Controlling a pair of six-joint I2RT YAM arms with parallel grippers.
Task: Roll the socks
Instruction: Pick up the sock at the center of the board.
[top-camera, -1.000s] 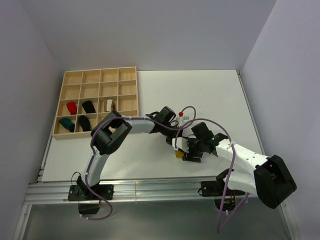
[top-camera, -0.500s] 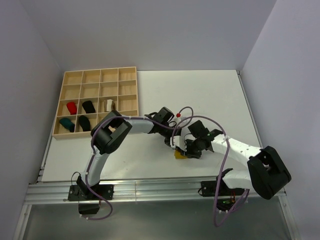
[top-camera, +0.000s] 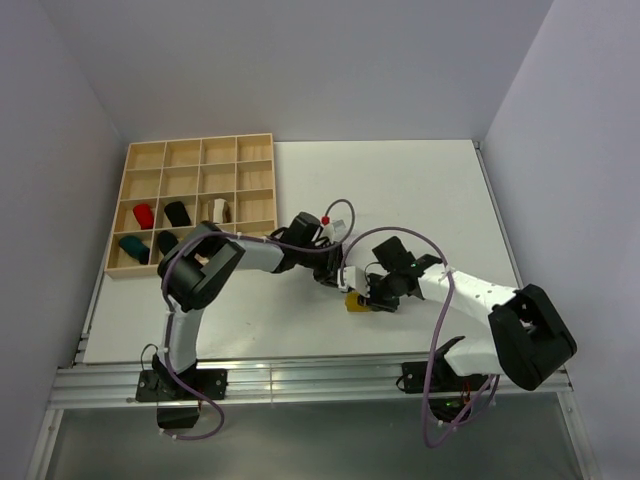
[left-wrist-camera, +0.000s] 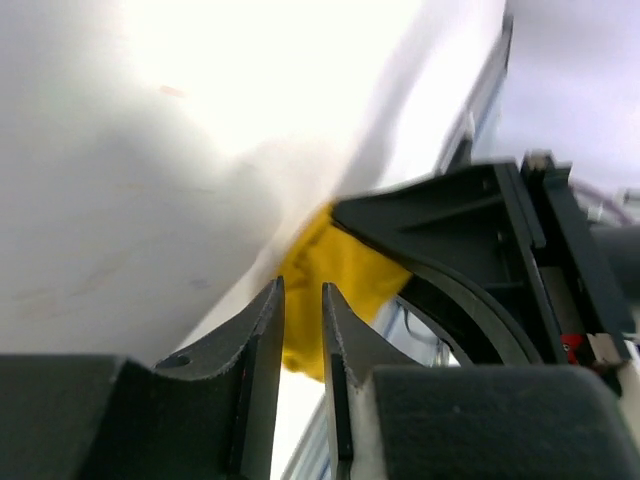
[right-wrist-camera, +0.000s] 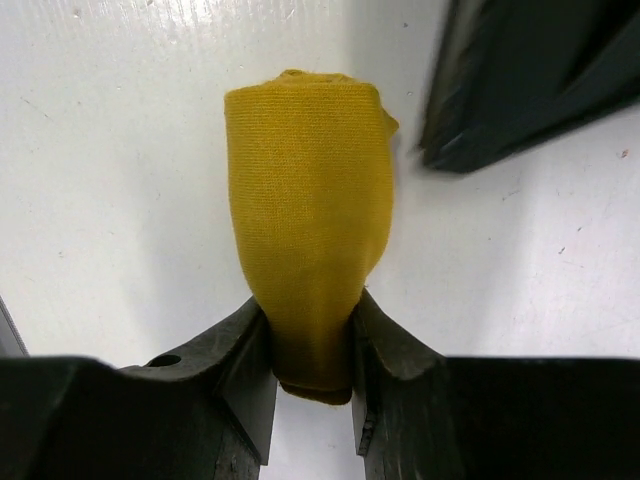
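Your right hand (right-wrist-camera: 310, 350) is clamped on the mustard sock (right-wrist-camera: 305, 230), a stubby roll lying on the worktop (right-wrist-camera: 120, 150). The fingers pinch its near end, and the rest of the roll sticks out ahead of them.

Your left hand (left-wrist-camera: 302, 296) is just beside the roll on its far-left side. Its fingers are a narrow slit apart with nothing between them, and they point at the sock and at the right hand's dark body. The two hands crowd each other here, with little bare surface between them.

From above, the sock lies toward the front of the worktop, about midway across, with the metal rail (top-camera: 300, 380) running along the front edge below it. The left arm (top-camera: 255, 257) stretches across the path from the sock toward the wooden tray (top-camera: 272, 180) at the far left.

In the tray's lower compartments you have a red sock (top-camera: 143, 215), a black sock (top-camera: 177, 212), a white sock (top-camera: 218, 210), a teal sock (top-camera: 133, 246) and a second black sock (top-camera: 167, 243). Its upper rows are bare wood.

Open worktop lies beyond the hands and to the right. Walls close in on both sides and at the back.
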